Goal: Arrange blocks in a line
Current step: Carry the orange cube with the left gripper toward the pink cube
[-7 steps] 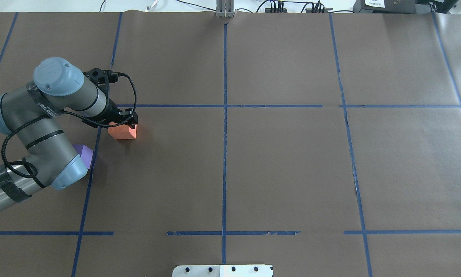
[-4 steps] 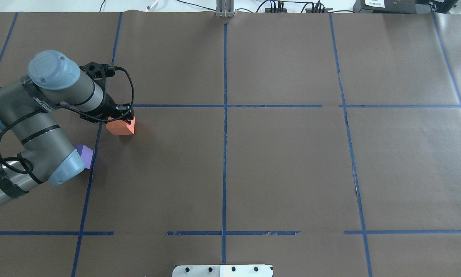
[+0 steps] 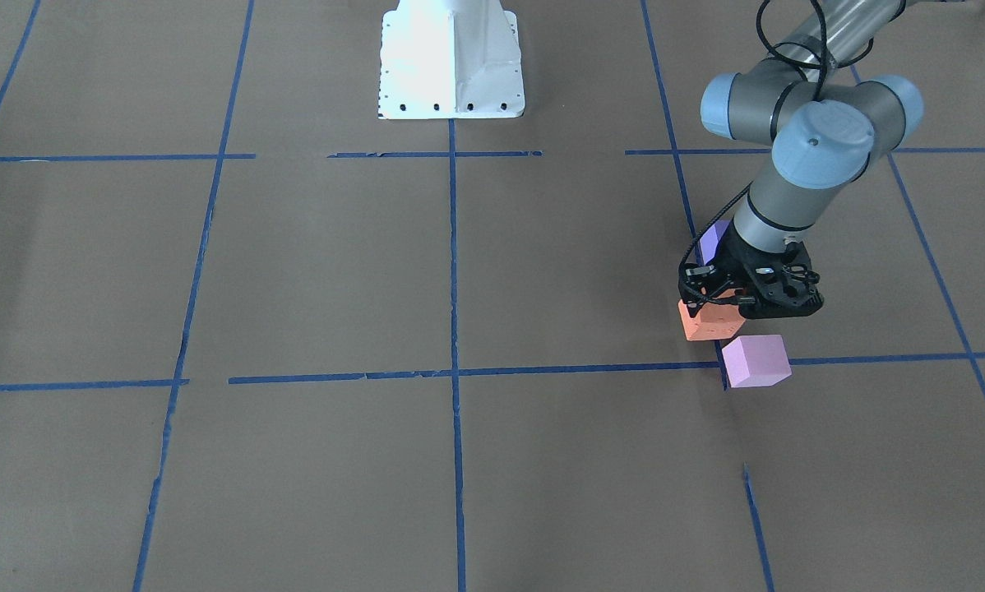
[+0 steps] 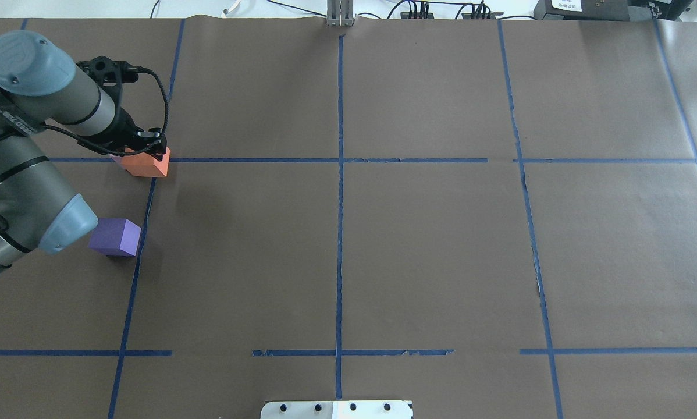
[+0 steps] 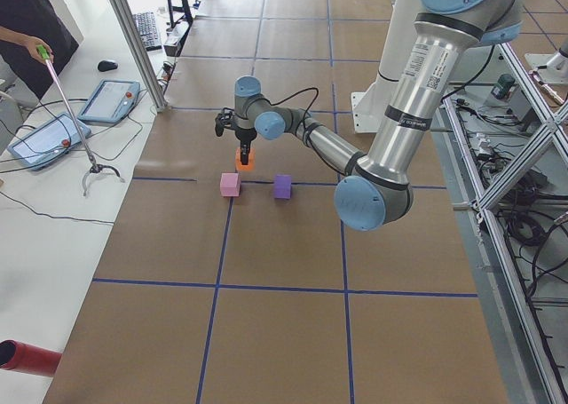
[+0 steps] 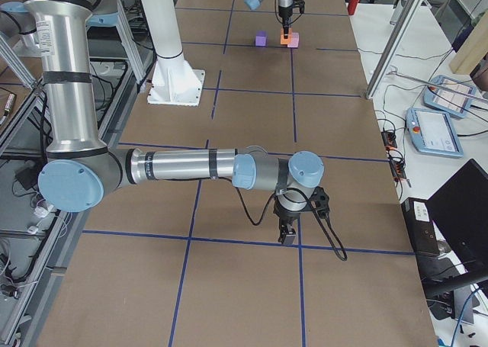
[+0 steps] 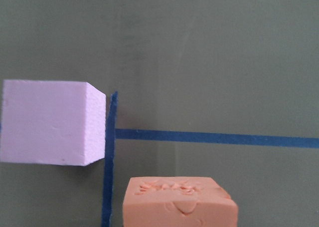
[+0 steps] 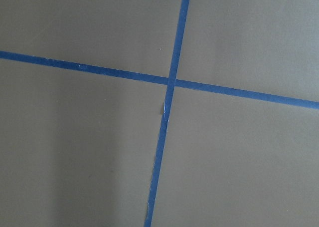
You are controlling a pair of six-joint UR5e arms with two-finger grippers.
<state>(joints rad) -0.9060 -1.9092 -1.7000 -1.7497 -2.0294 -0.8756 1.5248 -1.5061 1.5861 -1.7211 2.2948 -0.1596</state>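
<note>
My left gripper is shut on the orange block and holds it low over the table at a blue tape crossing; it also shows in the front view. The pale pink block lies just beyond the orange block, apart from it. In the overhead view my arm hides the pink block. The left wrist view shows the pink block at the left and the orange block at the bottom. The blue-violet block sits nearer the robot. My right gripper hovers far off; whether it is open I cannot tell.
The brown paper table carries a grid of blue tape lines. The robot's white base stands at the near edge. A person with a stick and tablets are beside the table's far side.
My left arm has carried the orange block left and away from the robot, up to the tape crossing. The blue-violet block now shows more fully.
</note>
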